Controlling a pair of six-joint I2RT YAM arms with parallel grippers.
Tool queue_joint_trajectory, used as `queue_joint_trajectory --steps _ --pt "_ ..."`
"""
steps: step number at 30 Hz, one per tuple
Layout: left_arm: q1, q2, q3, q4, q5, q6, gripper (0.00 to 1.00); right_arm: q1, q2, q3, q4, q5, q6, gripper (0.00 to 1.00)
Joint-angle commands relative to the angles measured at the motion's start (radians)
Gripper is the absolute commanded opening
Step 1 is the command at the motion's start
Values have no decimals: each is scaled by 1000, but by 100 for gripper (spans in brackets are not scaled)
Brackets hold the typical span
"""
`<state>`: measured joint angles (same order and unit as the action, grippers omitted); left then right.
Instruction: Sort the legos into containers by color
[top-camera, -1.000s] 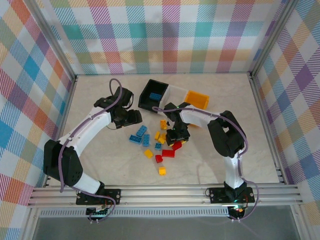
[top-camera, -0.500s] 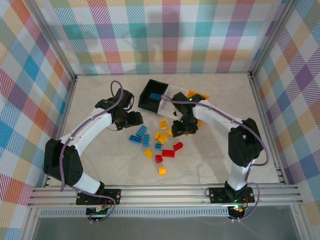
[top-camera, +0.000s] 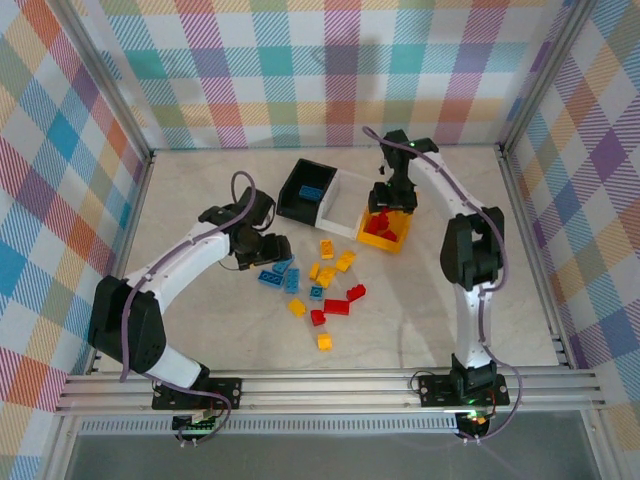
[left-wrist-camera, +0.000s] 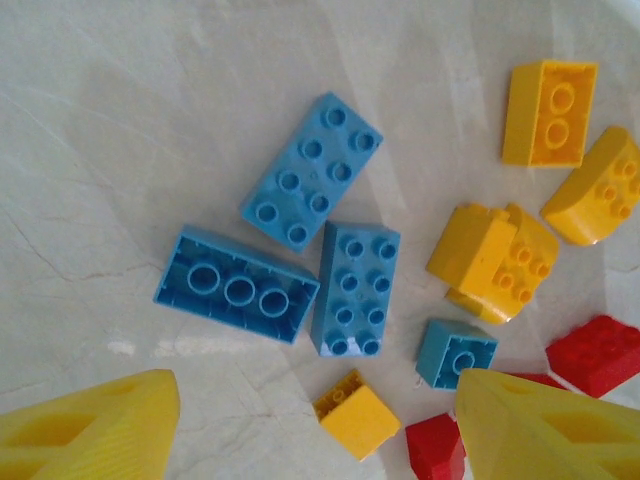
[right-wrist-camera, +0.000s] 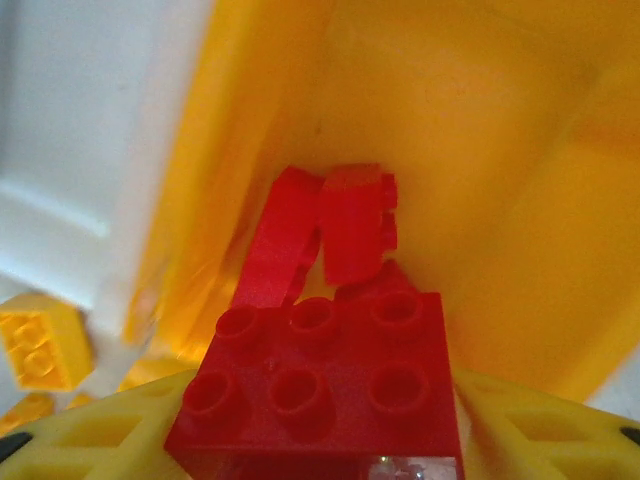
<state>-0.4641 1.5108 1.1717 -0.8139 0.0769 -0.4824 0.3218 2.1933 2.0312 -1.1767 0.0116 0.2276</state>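
Top view: my right pincer (top-camera: 384, 207) hangs over the yellow bin (top-camera: 392, 244), the right-hand bin of the row near the table's (top-camera: 200, 330) far edge. One second ago it was low at the loose pile in the table's middle, and half a second ago it was partway across. Red pieces lie in this bin already, so I judge the carry done and only the drop left. My left pincer (top-camera: 262, 250) has edged nearer the blue bricks (top-camera: 280, 268) on the pile's left side. The black bin (top-camera: 290, 200), at the row's left end, holds one blue piece.

Left wrist view: my left pincer (left-wrist-camera: 315, 390) is wide and holds nothing. Three long blue bricks (left-wrist-camera: 312, 170) lie on the table just ahead of it, with yellow and red pieces to their right.

Right wrist view: my right pincer (right-wrist-camera: 320, 435) grips a red brick (right-wrist-camera: 320, 385), studs up. It is above the yellow bin (right-wrist-camera: 500, 200), where other red pieces (right-wrist-camera: 330, 235) rest.
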Motion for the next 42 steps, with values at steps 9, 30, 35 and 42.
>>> queue_joint_trajectory --steps 9,30,35,42 --pt "1 123 -38 13 0 -66 74 17 -81 28 -96 -6 -7 73" --pt "48 279 9 16 -8 165 71 302 -372 -691 174 -208 159 83" --pt "63 270 -35 30 -17 168 70 304 -298 -669 204 -226 194 81" --pt "91 252 -96 40 -20 159 67 306 -248 -661 208 -219 207 73"
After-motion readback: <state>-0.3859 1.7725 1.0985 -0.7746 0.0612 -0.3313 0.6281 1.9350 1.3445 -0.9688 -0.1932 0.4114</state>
